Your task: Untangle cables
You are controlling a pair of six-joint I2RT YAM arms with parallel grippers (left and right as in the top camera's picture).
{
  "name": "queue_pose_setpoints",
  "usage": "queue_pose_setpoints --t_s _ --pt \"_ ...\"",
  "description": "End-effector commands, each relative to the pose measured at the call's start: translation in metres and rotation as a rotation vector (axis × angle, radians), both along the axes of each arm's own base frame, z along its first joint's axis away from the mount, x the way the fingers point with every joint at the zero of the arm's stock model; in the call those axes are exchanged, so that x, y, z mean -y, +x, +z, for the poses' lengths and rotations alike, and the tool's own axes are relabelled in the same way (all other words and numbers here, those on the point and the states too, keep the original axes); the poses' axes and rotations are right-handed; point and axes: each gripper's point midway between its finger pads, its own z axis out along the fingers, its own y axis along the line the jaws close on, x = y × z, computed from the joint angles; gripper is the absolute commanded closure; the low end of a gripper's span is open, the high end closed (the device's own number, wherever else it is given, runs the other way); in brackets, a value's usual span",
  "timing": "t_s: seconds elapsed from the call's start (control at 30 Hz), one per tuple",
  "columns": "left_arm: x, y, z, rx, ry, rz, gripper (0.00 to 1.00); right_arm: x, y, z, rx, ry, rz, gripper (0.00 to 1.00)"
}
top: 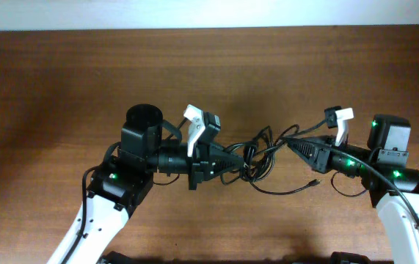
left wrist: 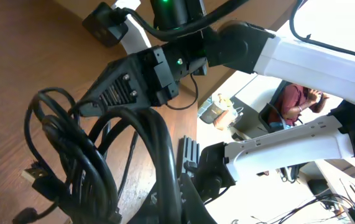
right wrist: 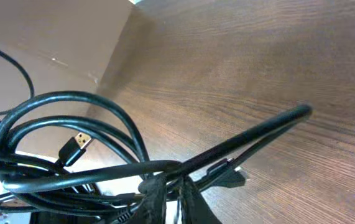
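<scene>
Clamped shut with the left gripper on the knotted cables, about midway along the desk, well clear of its far edge. Pinched tight with the right gripper on strands at the tangle's right side, tip facing the left's, just apart. Bunched in loops between both, with one loose plug toward the near edge. Crowded across the left wrist view with thick coils; beyond the desk, a seated person in red.

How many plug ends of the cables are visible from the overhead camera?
1. The plug hangs above the table at the end of a loose strand, to the right of the tangled cables. More plugs may be hidden inside the tangle.
</scene>
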Motion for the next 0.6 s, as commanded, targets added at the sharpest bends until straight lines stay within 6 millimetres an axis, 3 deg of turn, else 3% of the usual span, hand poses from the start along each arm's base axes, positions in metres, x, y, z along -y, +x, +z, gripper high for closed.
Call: queue_pose_setpoints --t_s 0.0,0.03,0.07,0.1,0.13,0.2,0.27,0.37,0.47,0.5,0.53,0.57 --pt "0.000 -0.005 0.008 0.030 -0.020 -0.030 1.00 0.001 0.002 0.000 -0.008 -0.010 -0.012 0.96" --pt "0.000 -0.005 0.008 0.031 -0.021 -0.030 1.00 0.001 0.002 -0.001 -0.011 -0.013 -0.015 0.96" --pt "0.000 -0.005 0.008 0.030 -0.021 -0.030 1.00 0.002 0.003 -0.001 -0.019 -0.015 -0.024 0.75" --pt "0.000 -0.005 0.008 0.032 -0.021 -0.030 1.00 0.007 0.006 -0.006 -0.101 -0.001 -0.096 0.48" --pt "0.000 -0.005 0.008 0.039 -0.021 -0.031 1.00 0.011 0.009 -0.010 -0.161 0.009 -0.153 0.35" --pt "0.000 -0.005 0.008 0.038 -0.021 -0.032 1.00 0.011 0.009 -0.010 -0.244 0.059 -0.203 0.31" --pt "0.000 -0.005 0.008 0.039 -0.021 -0.032 1.00 0.011 0.009 -0.010 -0.337 0.117 -0.257 0.32" --pt "0.002 -0.001 0.018 0.109 -0.050 -0.030 1.00 0.010 0.007 -0.011 -0.410 0.161 -0.285 0.46" --pt "0.002 0.008 0.023 0.157 -0.054 0.011 1.00 0.004 0.005 -0.002 -0.397 0.198 -0.237 0.53" --pt "0.003 0.009 0.026 0.179 -0.063 0.012 1.00 0.004 0.005 -0.003 -0.397 0.198 -0.237 0.68" --pt "0.002 0.013 0.026 0.186 -0.059 0.033 1.00 0.004 0.004 -0.003 -0.399 0.198 -0.237 0.94" --pt "0.000 0.026 0.019 0.165 -0.021 0.115 1.00 0.004 0.004 -0.003 -0.399 0.198 -0.237 0.96"
